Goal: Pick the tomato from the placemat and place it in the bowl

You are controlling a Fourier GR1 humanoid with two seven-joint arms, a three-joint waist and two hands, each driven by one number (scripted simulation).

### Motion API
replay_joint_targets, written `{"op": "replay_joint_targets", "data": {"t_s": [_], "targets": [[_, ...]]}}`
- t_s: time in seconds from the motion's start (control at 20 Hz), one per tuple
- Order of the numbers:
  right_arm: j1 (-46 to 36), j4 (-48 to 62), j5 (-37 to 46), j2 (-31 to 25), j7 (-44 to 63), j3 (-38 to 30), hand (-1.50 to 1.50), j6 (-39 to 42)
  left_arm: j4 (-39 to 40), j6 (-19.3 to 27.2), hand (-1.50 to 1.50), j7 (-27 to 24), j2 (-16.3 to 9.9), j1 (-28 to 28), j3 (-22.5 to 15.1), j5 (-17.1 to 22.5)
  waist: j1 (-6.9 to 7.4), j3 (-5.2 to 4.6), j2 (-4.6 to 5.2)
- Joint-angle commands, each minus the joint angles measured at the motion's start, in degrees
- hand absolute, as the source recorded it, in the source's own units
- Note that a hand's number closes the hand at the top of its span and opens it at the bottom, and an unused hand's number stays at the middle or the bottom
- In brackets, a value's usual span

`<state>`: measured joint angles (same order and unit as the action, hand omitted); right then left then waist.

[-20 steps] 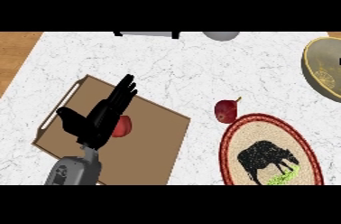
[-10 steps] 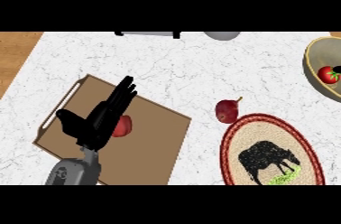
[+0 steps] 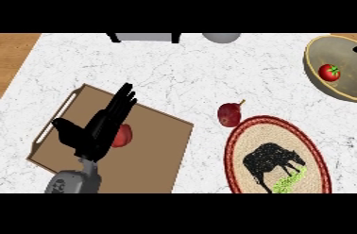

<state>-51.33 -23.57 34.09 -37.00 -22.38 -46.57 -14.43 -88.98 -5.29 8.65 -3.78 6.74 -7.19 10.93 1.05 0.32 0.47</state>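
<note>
Fingers: the left hand [image 3: 94, 134] shows its fingers [image 3: 120, 103] straight and close together, pointing up and to the right, thumb set apart to the left; they pinch nothing.
Left hand: it hangs over the brown tray [image 3: 160, 148] at lower left, hiding part of a red fruit [image 3: 123, 135] that lies on the tray.
Right hand: only a black tip of it shows in the head view, at the right edge over the bowl.
Tomato: the tomato [image 3: 329, 72], red with a green stalk, lies inside the bowl [image 3: 317, 75] at the right edge, against the bowl's lower wall.
Placemat: the oval placemat [image 3: 241, 148] with a dark animal figure lies at lower right and carries no tomato.
Step in hand: judged from how things lie, the placing looks done; what is left is to leave the bowl untouched.
Doing it well: I would keep both hands well away from the bowl, so the tomato stays put.
Beside the placemat: a dark red fruit with a stem [image 3: 229, 114] lies on the table [image 3: 174, 72], just beside the placemat's upper edge.
Count: one tomato, one bowl, one placemat, one tray, two other red fruits, one hand in view and a tip of the other.
</note>
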Motion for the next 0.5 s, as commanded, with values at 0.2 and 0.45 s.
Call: {"op": "replay_joint_targets", "data": {"t_s": [0.2,0.45], "targets": [[9.81,-10.39,-13.73,4.78,-13.17,-6.56,-1.5,12.75,0.63,0.64,0.0,-2.61,-0.26,-3.37,1.55,-0.49,-3.33,-0.43,-1.41],[19.46,-22.48,-17.18,10.07,-16.61,-6.5,-1.5,18.98,1.66,2.34,0.0,-1.29,0.11,-2.52,2.46,-0.79,-6.02,-0.58,-2.16]]}}
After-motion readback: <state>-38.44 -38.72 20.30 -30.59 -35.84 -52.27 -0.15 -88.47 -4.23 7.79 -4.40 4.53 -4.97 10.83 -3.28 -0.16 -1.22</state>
